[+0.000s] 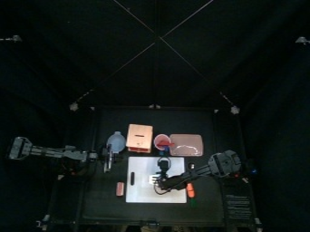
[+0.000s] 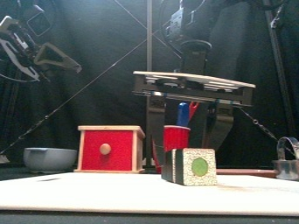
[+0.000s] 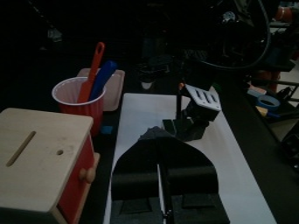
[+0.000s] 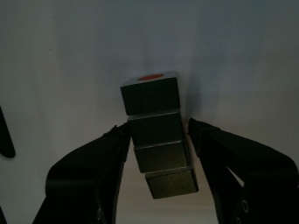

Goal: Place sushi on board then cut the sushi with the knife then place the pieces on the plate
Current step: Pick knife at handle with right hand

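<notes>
On the white cutting board (image 1: 136,170), roughly at its middle, the sushi roll (image 2: 191,166) lies flat with its blocks joined, and bare white shows around it toward every edge. The right gripper (image 4: 158,129) comes down over it, jaws wide open on either side of the roll. Along the board's far edge stand the wooden box (image 1: 140,138), the red cup (image 2: 176,138) with the blue knife (image 2: 183,112) and red knife (image 3: 97,59), and, to the right, the pink tray (image 1: 188,143), all apart from the roll. The blue-grey bowl (image 2: 49,158) sits left of the box. A small orange piece (image 1: 118,188) lies just left of the board. The left gripper (image 1: 107,163) hangs off the board's left side, jaws together.
</notes>
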Controlling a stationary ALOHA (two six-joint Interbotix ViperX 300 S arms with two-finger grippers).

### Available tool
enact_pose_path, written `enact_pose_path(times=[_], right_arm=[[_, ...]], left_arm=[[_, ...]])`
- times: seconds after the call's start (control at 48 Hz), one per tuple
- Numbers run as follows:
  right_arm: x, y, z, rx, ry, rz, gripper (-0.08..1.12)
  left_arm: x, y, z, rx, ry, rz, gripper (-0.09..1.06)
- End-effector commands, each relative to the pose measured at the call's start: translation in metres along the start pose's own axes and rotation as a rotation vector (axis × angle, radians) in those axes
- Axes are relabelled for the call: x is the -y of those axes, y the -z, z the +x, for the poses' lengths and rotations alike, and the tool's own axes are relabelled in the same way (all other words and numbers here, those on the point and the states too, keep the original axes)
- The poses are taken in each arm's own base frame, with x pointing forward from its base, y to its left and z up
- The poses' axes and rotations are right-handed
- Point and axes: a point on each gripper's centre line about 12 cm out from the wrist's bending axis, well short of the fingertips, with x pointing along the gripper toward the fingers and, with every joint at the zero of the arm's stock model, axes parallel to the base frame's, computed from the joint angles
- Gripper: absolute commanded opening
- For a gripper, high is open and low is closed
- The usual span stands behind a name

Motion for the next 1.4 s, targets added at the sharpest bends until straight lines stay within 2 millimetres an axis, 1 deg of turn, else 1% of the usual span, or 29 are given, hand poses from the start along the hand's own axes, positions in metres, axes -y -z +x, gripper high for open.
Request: enact_pose_path(times=[0.021,0.188,0.375,0.667,0.917,0.958,0.979,1.188,1.333,1.396], right_arm=[[-0.007,-0.005,-0.015,-0.011,-0.040,0.016,0.88],[-0.014,-0.008,-0.027,-0.004,-0.071,-0.006,0.88],[-0.024,-0.019,-0.057,0.020,-0.114,-0.119,0.88],[-0.028,-0.040,-0.094,0.049,-0.074,-0.260,0.88],[-0.042,-0.058,-0.126,0.085,-0.150,-0.407,0.88],[-0.046,-0.065,-0.135,0.096,-0.175,-0.444,0.88],[-0.047,-0.066,-0.136,0.098,-0.178,-0.450,0.88],[-0.058,-0.108,-0.177,0.147,-0.267,-0.599,0.88],[-0.058,-0.137,-0.200,0.184,-0.307,-0.684,0.88],[-0.055,-0.155,-0.207,0.198,-0.313,-0.718,0.88]], left_arm=[[-0.001,-0.005,0.002,0.008,-0.003,0.003,-0.03],[-0.001,-0.002,0.002,-0.017,-0.003,0.002,-0.03],[-0.001,-0.001,0.002,-0.024,-0.003,0.000,-0.03],[-0.001,0.000,0.002,-0.026,-0.004,-0.006,-0.03],[-0.001,0.000,0.002,-0.027,-0.004,-0.006,-0.03],[-0.001,0.000,0.002,-0.026,-0.004,-0.006,-0.03],[-0.001,-0.001,0.002,-0.024,-0.004,-0.006,-0.03],[-0.001,-0.002,0.002,-0.021,-0.004,-0.009,-0.03],[-0.002,-0.007,0.003,-0.009,-0.013,-0.029,-0.03],[-0.002,-0.009,0.004,0.000,-0.016,-0.041,-0.03]])
